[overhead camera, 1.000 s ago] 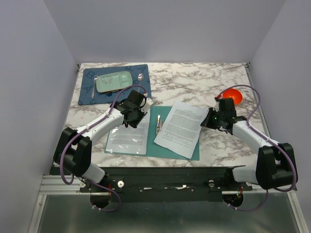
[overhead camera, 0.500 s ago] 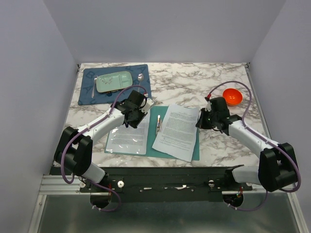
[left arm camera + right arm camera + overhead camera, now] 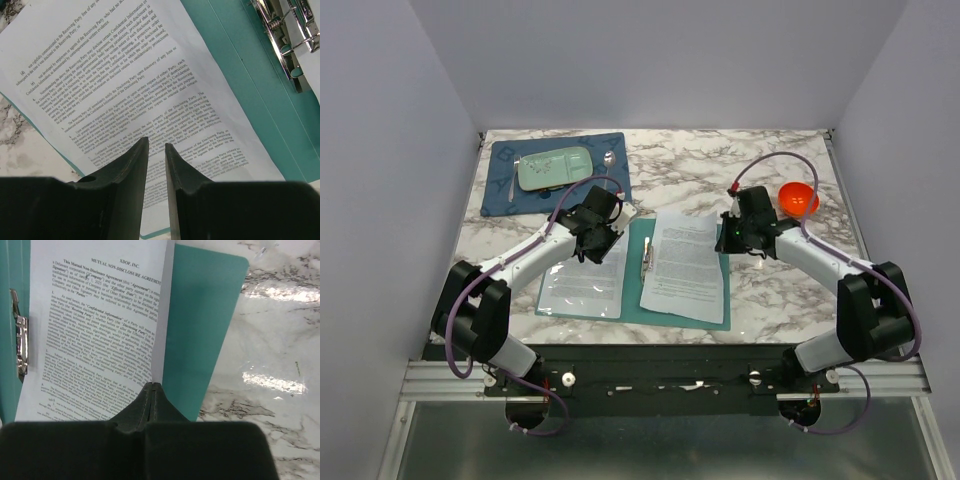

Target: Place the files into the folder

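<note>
in the middle of laying the files into the folder (image 3: 633,285), spread open flat on the tabletop (image 3: 720,170) with the metal clip (image 3: 647,255) at its spine. already lying on the left half: the left sheet (image 3: 582,282), print side up. poised low over that sheet with the left fingers (image 3: 592,247), drawn almost together, only a thin slit between the tips and nothing caught in it; cannot tell whether touching the paper or just above it. pinching the right sheet (image 3: 95,330) by its right edge with the right fingers (image 3: 152,387), pressed fully together, that edge curled up off the teal. otherwise resting on the right half, close beside the clip, a little askew to the spine by the look of it, with a strip of teal bare to its right.

judged: placing step for this sheet nearly done, with squaring and release left. next move calls for lowering the pinched edge flat, nudging the sheet parallel to the spine without riding up on the clip, then parting the right fingers and lifting straight up so as not to drag the thin paper. worth pressing lightly with the left fingers to stop the folder creeping.
</note>
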Robot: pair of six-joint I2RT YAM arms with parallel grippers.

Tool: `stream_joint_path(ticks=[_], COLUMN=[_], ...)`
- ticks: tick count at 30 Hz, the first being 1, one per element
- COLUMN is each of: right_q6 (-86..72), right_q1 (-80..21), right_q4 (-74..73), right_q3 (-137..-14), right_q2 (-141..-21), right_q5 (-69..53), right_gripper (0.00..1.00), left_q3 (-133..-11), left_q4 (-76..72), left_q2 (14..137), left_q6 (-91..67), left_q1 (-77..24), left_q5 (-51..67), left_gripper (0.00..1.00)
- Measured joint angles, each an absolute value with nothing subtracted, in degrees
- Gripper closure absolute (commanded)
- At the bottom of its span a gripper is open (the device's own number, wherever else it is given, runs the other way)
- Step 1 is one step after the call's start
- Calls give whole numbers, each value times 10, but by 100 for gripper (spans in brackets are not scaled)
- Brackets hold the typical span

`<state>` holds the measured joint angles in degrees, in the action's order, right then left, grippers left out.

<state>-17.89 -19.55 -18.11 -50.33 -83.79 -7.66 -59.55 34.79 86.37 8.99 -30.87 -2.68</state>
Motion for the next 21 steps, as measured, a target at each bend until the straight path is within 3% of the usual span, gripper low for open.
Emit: stream_joint_path(ticks=[7,10,11,14,21], right_q6=[-174,-175,-176,-181,-201], right_q1=[-231,-237,-239,-240,-240], right_q4=[-182,-182,-182,-184,-195], right_q3=[-514,-524,-524,-524,-516], right_q2=[-880,-893,-893,-893,-893], right_q5=[-53,-43,-39,-18,18], right_gripper=[99,86,72,60,52], left_q3=[-595,-595,-595,-595,-591], left_q4=[348,348,348,348,348], left_q2=[864,864,864,864,864], left_q6=[92,92,93,95,97], left_q1=[-309,-309,-309,-309,-309], left_q5=[-29,-29,-29,-30,-30], left_gripper=[66,66,66,66,66])
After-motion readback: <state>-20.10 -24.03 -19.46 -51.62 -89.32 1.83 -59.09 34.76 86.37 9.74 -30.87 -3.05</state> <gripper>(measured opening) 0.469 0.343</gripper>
